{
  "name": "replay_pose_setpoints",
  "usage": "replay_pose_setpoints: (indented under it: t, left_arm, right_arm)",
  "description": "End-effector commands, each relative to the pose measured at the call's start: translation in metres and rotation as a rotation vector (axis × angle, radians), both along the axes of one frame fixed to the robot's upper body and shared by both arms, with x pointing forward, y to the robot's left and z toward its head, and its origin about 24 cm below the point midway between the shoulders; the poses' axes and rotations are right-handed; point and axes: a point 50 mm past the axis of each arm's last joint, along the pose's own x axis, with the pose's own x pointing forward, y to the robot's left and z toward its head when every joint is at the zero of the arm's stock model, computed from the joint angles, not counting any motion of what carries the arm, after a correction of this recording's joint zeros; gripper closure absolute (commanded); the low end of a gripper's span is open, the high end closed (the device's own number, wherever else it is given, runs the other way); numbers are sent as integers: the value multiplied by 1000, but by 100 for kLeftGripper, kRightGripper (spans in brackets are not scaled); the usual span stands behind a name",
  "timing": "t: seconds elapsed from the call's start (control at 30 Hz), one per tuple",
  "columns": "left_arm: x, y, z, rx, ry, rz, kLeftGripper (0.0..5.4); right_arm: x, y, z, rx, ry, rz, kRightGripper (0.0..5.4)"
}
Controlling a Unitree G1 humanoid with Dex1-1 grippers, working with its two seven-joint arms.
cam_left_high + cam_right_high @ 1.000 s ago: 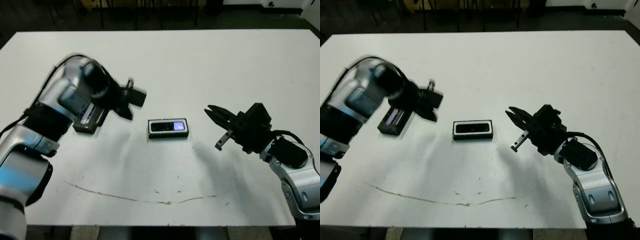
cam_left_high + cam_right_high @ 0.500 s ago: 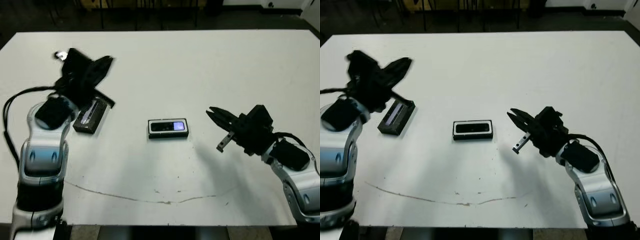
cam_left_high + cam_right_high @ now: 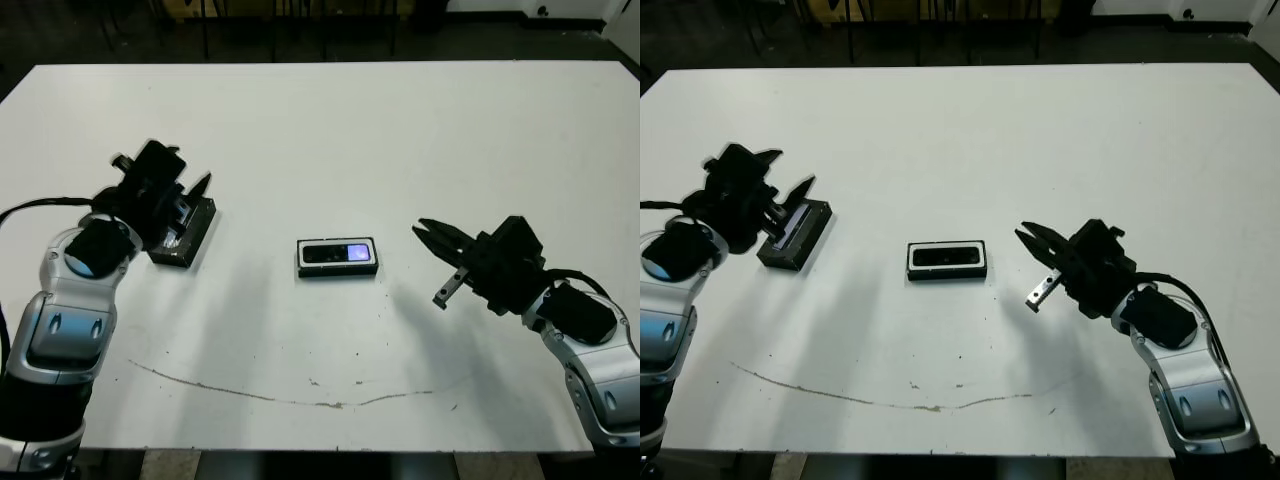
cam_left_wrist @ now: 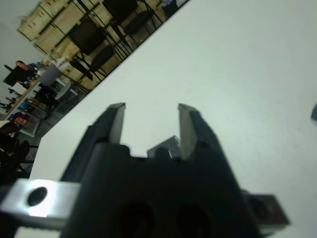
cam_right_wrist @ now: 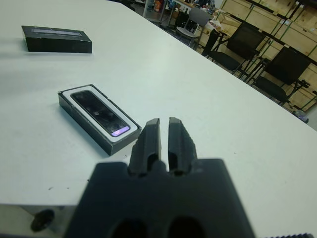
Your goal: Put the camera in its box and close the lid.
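Camera: your camera is lying flat inside the box, mid-table, its small bluish-white window facing up at the end nearer your right arm
Box: you can see the white lining framing the camera on all sides; it sits open, nothing on top of it
Lid: look to the left side of the table, the lid rests there well apart from the box, angled, with its dark outer surface showing upward
Left gripper: your left gripper is right at the lid, above its far end; the two black fingers stand apart with a clear gap between them in the left wrist view, and a corner of the lid peeks through that gap; whether the fingers touch the lid, you cannot tell from here
Right gripper: your right gripper hangs to the right of the box, apart from it, tips aimed toward it; the right wrist view shows its fingers drawn nearly together, only a thin slit between them, nothing held
Table: your white table carries a thin curved brownish mark near the front edge
Background: chairs and stacked boxes show beyond the table in both wrist views
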Motion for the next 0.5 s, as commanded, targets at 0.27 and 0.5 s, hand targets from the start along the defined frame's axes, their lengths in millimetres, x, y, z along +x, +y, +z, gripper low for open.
replay_pose_setpoints:
  t: [0.27, 0.5]
  left_arm:
    - [9, 7, -13, -51, 94, 89, 70]
    - [9, 10, -32, -105, 130, 211, 1]
  right_arm:
    - [-1, -5, -10, 30, 44, 2, 540]
    - [-2, -6, -11, 23, 45, 6, 540]
